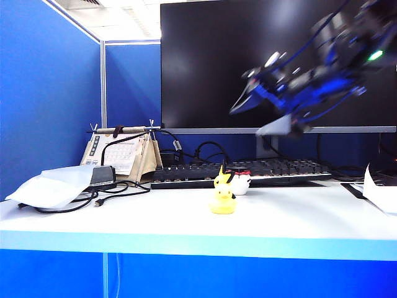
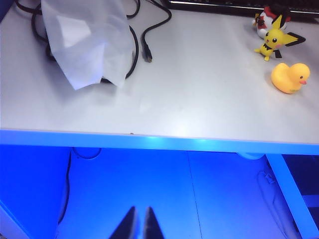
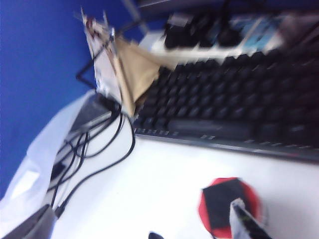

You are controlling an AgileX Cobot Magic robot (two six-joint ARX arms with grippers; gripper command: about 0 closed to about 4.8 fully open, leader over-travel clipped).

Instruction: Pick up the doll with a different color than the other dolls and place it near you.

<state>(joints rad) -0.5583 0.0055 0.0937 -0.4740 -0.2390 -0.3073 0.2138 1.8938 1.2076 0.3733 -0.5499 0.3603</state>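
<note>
The yellow duck [image 1: 222, 200] sits nearest the bench's front edge, screening the white doll [image 1: 240, 182] by the keyboard [image 1: 248, 172]; my right tool [image 1: 282, 118] hangs released above, my left tool [image 2: 139, 225] clenched above bench height.

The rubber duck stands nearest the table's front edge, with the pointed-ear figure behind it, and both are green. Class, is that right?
Not quite: the colour is wrong. The rubber duck and the pointed-ear figure are both yellow, not green, as the left wrist view shows. The rest holds: the duck stands nearest the table's front edge, with the pointed-ear figure behind it.
</note>
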